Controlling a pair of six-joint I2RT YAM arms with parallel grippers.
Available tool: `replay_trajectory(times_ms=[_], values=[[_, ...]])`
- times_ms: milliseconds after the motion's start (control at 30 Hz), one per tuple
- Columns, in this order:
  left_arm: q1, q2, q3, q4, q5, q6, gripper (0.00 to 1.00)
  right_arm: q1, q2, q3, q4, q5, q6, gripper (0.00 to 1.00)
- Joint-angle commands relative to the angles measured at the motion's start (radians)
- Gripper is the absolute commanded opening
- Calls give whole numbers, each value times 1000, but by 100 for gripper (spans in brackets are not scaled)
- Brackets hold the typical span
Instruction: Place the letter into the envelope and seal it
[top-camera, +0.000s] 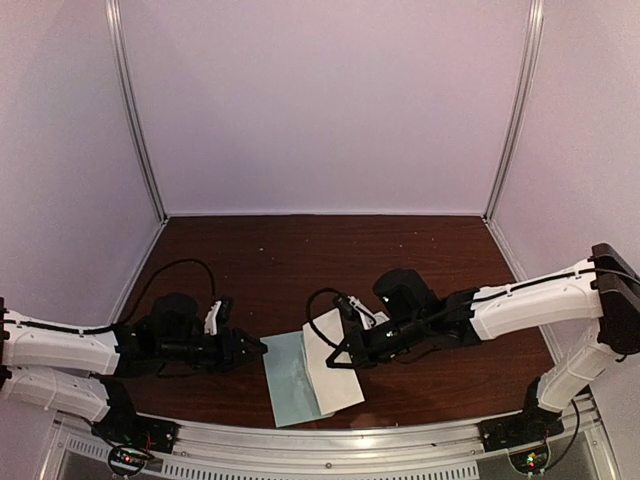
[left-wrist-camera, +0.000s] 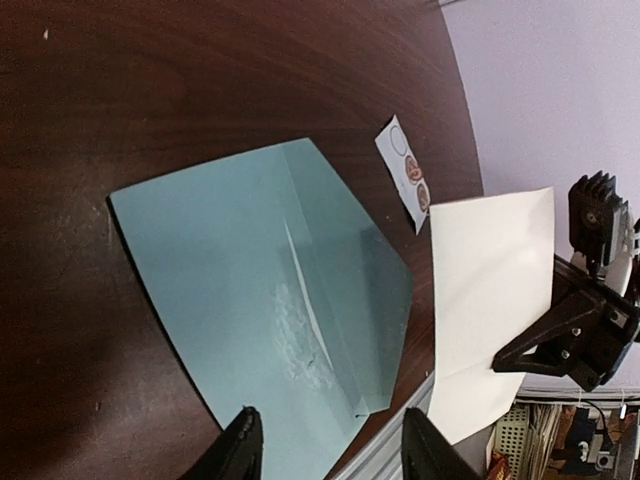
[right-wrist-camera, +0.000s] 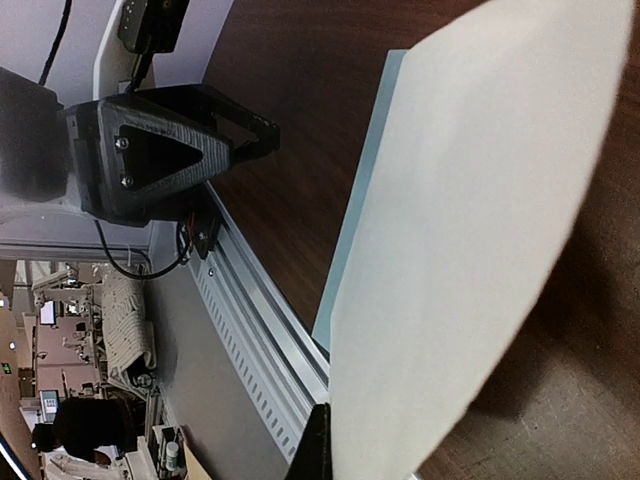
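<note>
The left tool (top-camera: 257, 349) sits low over the surface (top-camera: 300, 260), its 2 fingers (left-wrist-camera: 243, 445) apart with nothing held between them. They are at the left edge of the envelope (top-camera: 288, 385).

The envelope lies flat near the front rail, between the 2 arms. Its pointed flap is open and aims toward the right arm, and a faint whitish print runs along its middle.

The right tool (top-camera: 345, 358) is clamped together on a white letter (top-camera: 338, 385), pinching it at one edge. The sheet is tilted rather than lying flat, and from above it covers the right side of the envelope, over the flap.

A small white strip of round stickers (left-wrist-camera: 408, 180) lies on the dark wood just beyond the flap, close to the letter's far edge.
</note>
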Motion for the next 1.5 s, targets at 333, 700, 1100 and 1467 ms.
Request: replay_trajectory(times_ms=[333,700,1100,1467], values=[[-10,144,-80,216,96,-72,48,-22,177,88,20,-15,29,0],[-12,252,-80,283,142,-73,47,-74,238,79,-57,21,-9,0],[-12,317,-91,316,142,-67,44,-74,288,170,-212,128,-68,0],[-11,392,-93,384,161,-70,41,-71,326,174,-191,93,-61,0]])
